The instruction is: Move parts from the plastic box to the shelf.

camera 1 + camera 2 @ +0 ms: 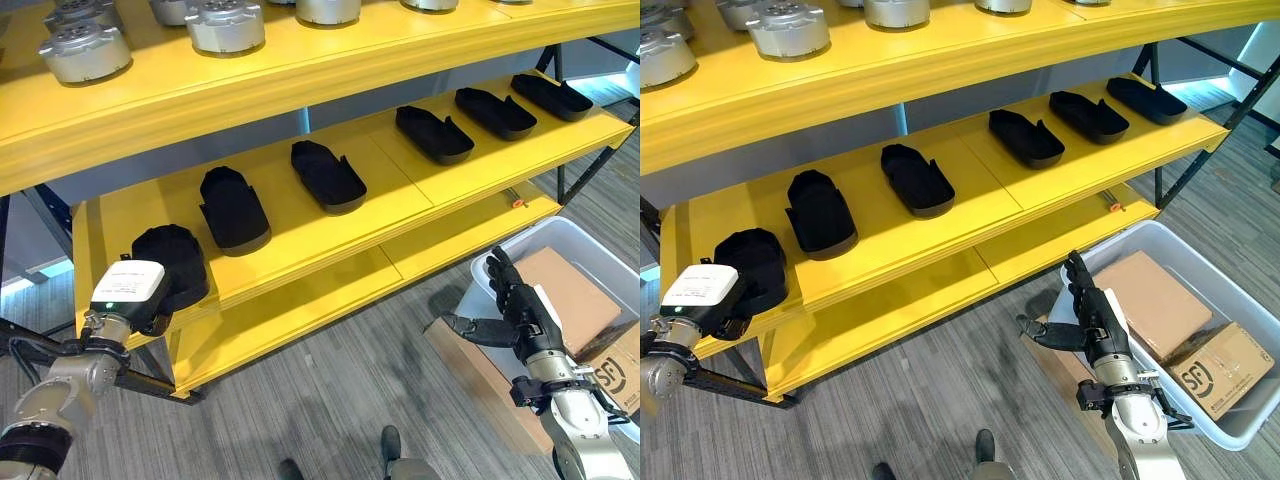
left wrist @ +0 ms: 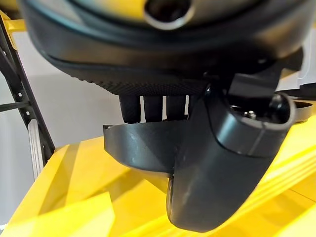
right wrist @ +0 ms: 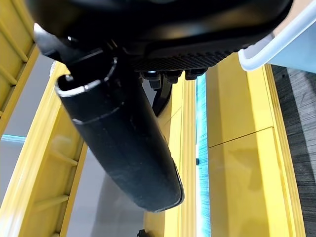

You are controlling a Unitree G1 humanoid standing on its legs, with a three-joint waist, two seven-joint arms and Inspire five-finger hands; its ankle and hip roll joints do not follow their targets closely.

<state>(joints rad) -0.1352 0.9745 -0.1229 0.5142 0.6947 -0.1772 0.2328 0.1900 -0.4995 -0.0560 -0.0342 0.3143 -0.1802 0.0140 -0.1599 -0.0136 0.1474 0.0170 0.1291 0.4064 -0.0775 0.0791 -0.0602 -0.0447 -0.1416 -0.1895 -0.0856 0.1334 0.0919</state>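
Yellow shelf [image 1: 330, 225] — middle tier: six matte black moulded parts in a row. Leftmost part [image 1: 172, 262] at the shelf's left end; left hand [image 1: 130, 295] on it, fingers [image 2: 153, 107] apparently curled over its rim. Right hand [image 1: 1095, 318] — fingers straight, apart, empty — beside the translucent plastic box [image 1: 1215, 285] below the shelf.
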